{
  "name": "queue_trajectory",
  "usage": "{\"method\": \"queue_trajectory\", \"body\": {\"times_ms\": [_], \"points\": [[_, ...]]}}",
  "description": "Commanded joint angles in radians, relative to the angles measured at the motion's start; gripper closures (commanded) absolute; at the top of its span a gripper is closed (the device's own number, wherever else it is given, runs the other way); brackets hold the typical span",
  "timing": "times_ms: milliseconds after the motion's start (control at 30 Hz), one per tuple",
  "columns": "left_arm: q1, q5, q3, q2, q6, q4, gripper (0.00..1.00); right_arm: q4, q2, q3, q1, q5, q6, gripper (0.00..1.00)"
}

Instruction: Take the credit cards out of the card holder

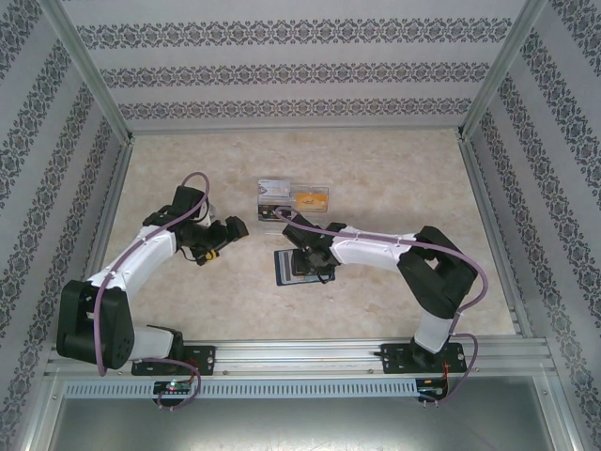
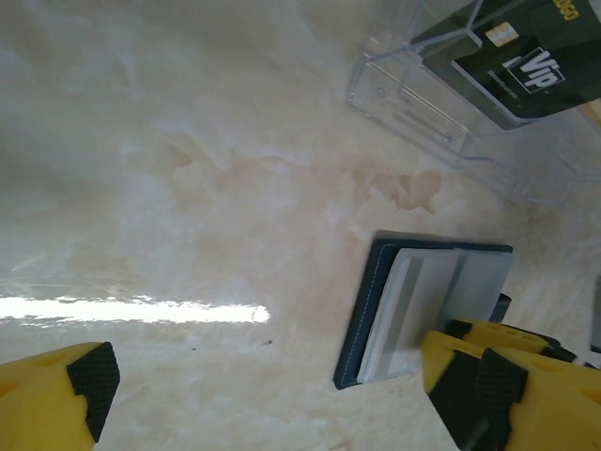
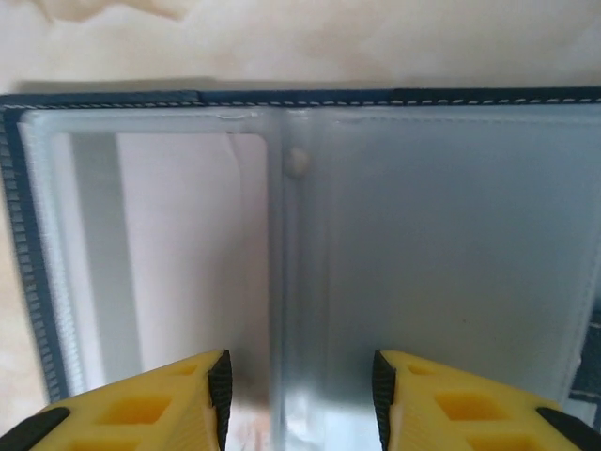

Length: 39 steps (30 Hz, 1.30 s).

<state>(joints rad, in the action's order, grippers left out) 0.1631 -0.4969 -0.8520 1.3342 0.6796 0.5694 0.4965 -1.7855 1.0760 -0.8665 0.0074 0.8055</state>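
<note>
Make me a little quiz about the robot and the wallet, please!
1. True or false: the dark navy-blue folding card holder lies shut on the table.
2. Pick one: the black plastic VIP card sits A) in the clear plastic compartment box, B) in a robot's tool, C) inside the card holder.
3. Short answer: which arm's tool hangs over the card holder?

Key
1. False: it lies open, its clear sleeves showing.
2. A.
3. The right tool, its jaws either side of the middle fold.
</note>
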Motion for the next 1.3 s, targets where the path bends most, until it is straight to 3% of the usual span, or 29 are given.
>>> {"method": "queue_trajectory", "body": {"times_ms": [0,300,400,600,833,1000,1267], "points": [[0.030,-0.031,0.013,0.025,0.041,-0.063,0.00,0.031,-0.026,0.007,0.000,-0.012,0.009,0.55],[0.141,-0.063,-0.003,0.100,0.087,-0.143,0.03,0.024,-0.035,-0.040,0.020,-0.011,0.019,0.61],[0.204,-0.078,-0.012,0.136,0.115,-0.173,0.11,0.015,-0.031,-0.056,0.028,-0.017,0.020,0.63],[0.309,-0.101,-0.023,0.212,0.164,-0.254,0.41,-0.008,-0.027,-0.068,0.041,-0.039,0.017,0.66],[0.355,-0.108,-0.056,0.294,0.185,-0.303,0.58,-0.014,-0.024,-0.074,0.052,-0.044,0.013,0.68],[0.384,-0.096,-0.072,0.343,0.192,-0.318,0.64,-0.015,-0.023,-0.079,0.053,-0.047,0.015,0.68],[0.412,-0.032,-0.082,0.372,0.182,-0.266,0.66,-0.018,-0.021,-0.082,0.055,-0.047,0.020,0.69]]}}
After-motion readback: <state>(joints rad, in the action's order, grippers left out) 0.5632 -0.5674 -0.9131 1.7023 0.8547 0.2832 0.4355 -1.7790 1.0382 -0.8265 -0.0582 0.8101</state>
